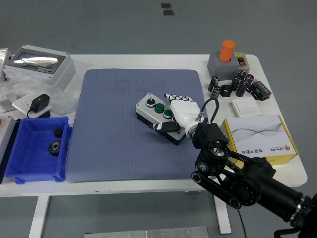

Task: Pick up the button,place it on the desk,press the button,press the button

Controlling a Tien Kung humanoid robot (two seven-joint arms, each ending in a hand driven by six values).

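Right hand (pixel 179 110): white, five-fingered, on a black arm coming in from the lower right; it lies flat on the right part of the button box, fingers stretched out and close together, thumb out to the side, gripping nothing.
Left hand: out of the picture.
Button box (pixel 159 117): grey, lying at an angle on the blue mat, right of the mat's middle; its top shows a black knob at the left end and two green buttons (pixel 164 110) just beside the fingertips; its right end is hidden under the hand.
Blue mat (pixel 119 129): covers the middle of the white desk (pixel 148 60).
Blue bin (pixel 34 148): at the left of the mat, with two dark gears inside.
Grey box with orange cylinder (pixel 226 58): far right corner of the desk.
White and yellow carton (pixel 260 136): right of the mat, near the arm.
Clear-lidded grey case (pixel 38 64): far left.
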